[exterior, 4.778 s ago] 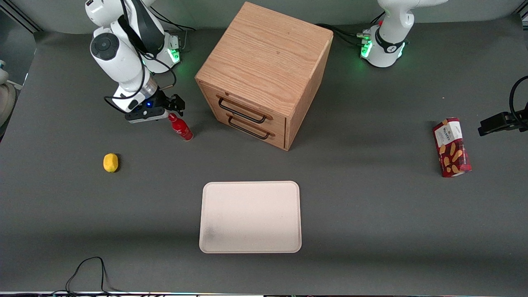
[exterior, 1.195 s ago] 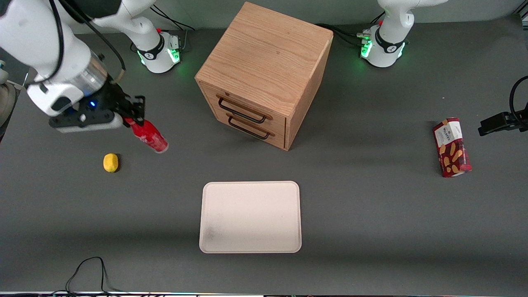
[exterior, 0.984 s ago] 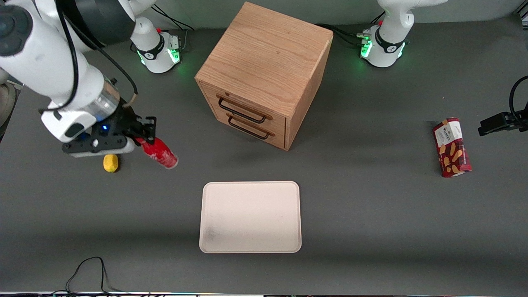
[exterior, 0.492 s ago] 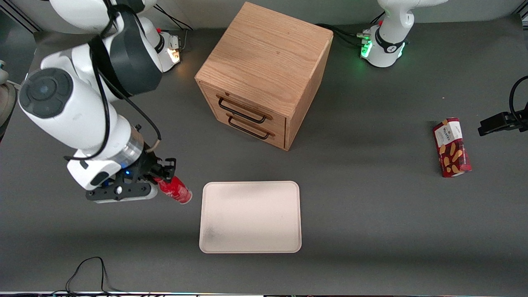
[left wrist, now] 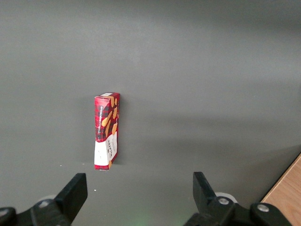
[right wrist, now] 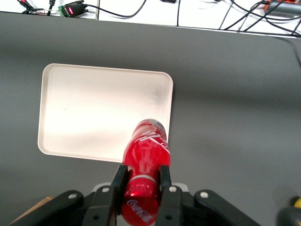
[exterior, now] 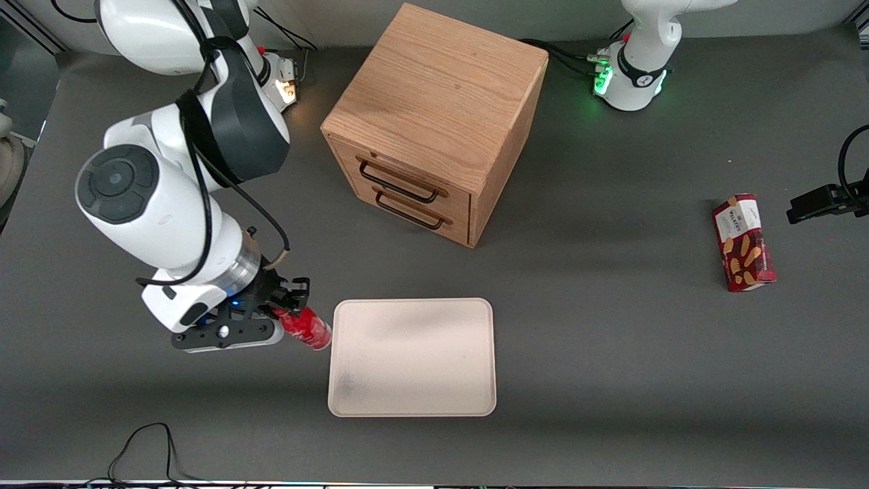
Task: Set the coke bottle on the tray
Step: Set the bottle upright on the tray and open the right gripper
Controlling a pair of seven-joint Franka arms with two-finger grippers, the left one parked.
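Hand (exterior: pixel 290 307) is pinching the coke bottle (exterior: pixel 307 329) near its neck, holding it tilted in the air just beside the tray (exterior: pixel 411 356), toward the working arm's end of the bench (exterior: pixel 611 353).

This is a robotics lab bench, not a home or kitchen. Two white robot arms are bolted by their bases (exterior: pixel 628 78) to a table (exterior: pixel 611 353) covered in plain dark grey matting, with green and orange status lights glowing at the mounts. Loose cables (exterior: pixel 146 448) trail over the edge, and connectors and wiring (right wrist: pixel 70 8) lie along the table's border. A camera bracket (exterior: pixel 825 200) is clamped at the parked arm's end.
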